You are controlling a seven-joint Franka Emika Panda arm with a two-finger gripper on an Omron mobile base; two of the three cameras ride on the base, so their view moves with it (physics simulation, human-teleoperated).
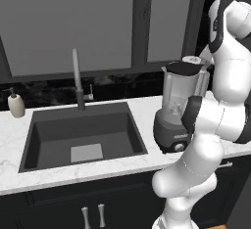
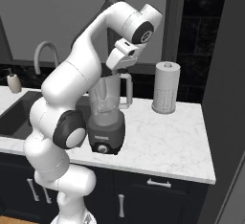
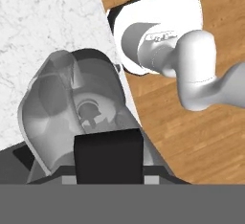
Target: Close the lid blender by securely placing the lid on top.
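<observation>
The blender stands on the marble counter right of the sink, a clear greyish jar on a dark round base with a front knob. My gripper hangs right above the jar's mouth, shut on the lid, a flat black disc held just over the rim. In the hand view the lid is a black slab between the fingers. Beyond it the jar is open, and its blades can be seen inside. The fingertips themselves show on either side of the lid.
A dark sink with a tall faucet lies left of the blender, and a beige soap bottle stands at the far left. Right of the blender stands a white paper towel roll. A dark cabinet wall bounds the counter on the right.
</observation>
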